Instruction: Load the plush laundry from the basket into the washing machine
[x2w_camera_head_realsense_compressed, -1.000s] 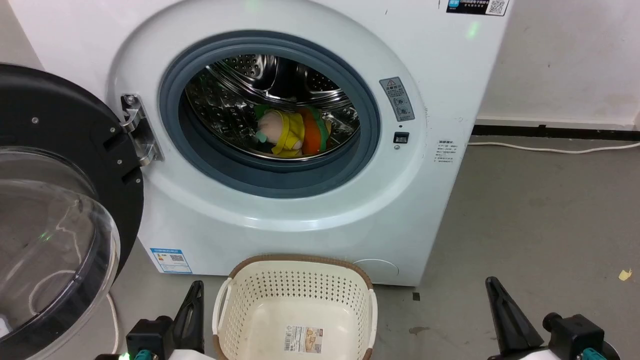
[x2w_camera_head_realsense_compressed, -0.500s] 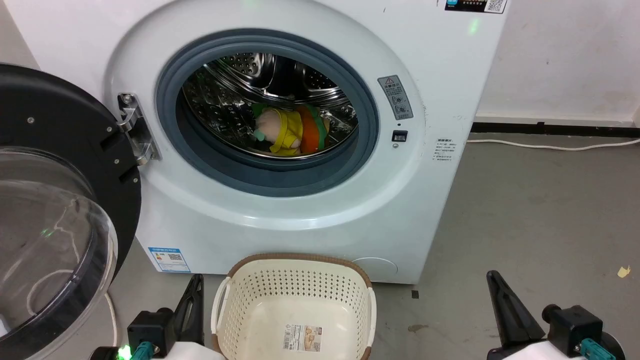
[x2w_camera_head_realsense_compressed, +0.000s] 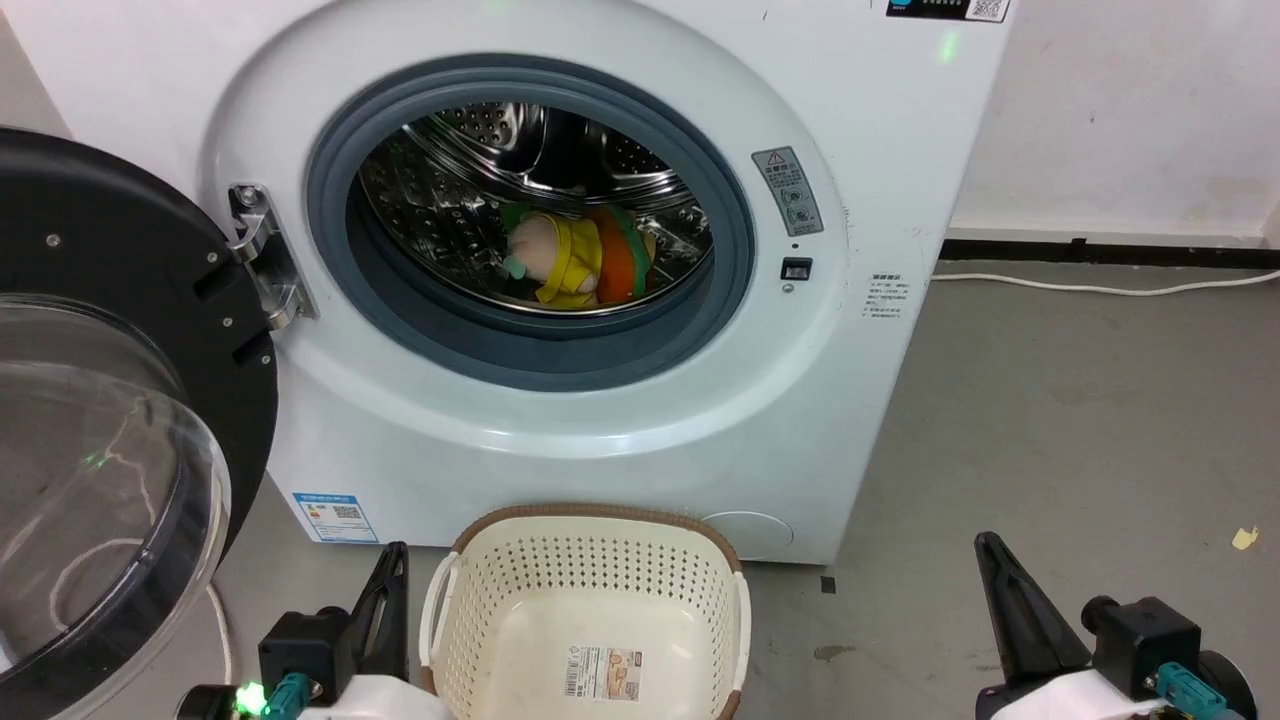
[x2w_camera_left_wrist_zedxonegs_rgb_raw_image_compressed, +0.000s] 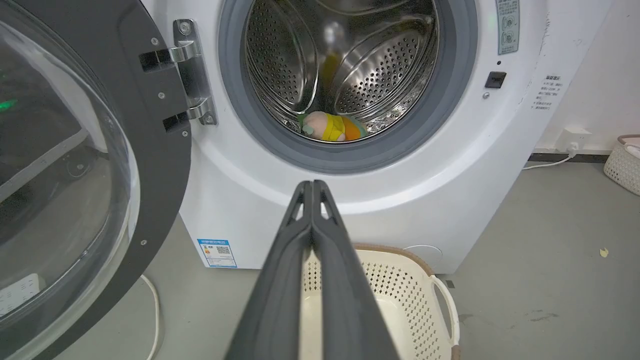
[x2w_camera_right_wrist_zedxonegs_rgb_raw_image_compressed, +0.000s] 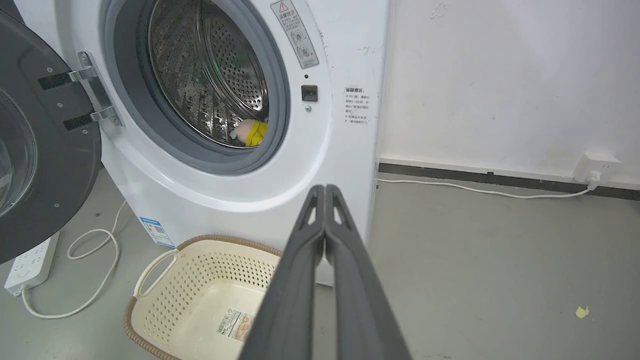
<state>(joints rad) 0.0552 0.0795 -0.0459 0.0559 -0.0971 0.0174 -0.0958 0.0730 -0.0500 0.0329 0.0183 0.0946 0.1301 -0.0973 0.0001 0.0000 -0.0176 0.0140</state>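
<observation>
Our left gripper (x2w_camera_left_wrist_zedxonegs_rgb_raw_image_compressed: 311, 185) and our right gripper (x2w_camera_right_wrist_zedxonegs_rgb_raw_image_compressed: 325, 188) are pinched closed, holding nothing. The basket (x2w_camera_head_realsense_compressed: 600, 513) sits between them; the plush laundry (x2w_camera_head_realsense_compressed: 575, 262) lies ahead, inside the washing machine (x2w_camera_head_realsense_compressed: 560, 440).

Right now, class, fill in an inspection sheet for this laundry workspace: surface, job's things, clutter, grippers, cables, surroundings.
Surface: grey floor, stained in places.
Job's things: peach-pink figure and orange bun lie together in the washing machine drum; door swung open on the robot's left; basket in front of the machine, empty but for its label sticker.
Clutter: yellow scrap on the floor; second pale basket by the wall.
Grippers: left gripper and right gripper shut, fingers together, holding nothing.
Cables: white cable running to a wall socket; power strip with looped cord.
Surroundings: white wall, dark skirting.
</observation>
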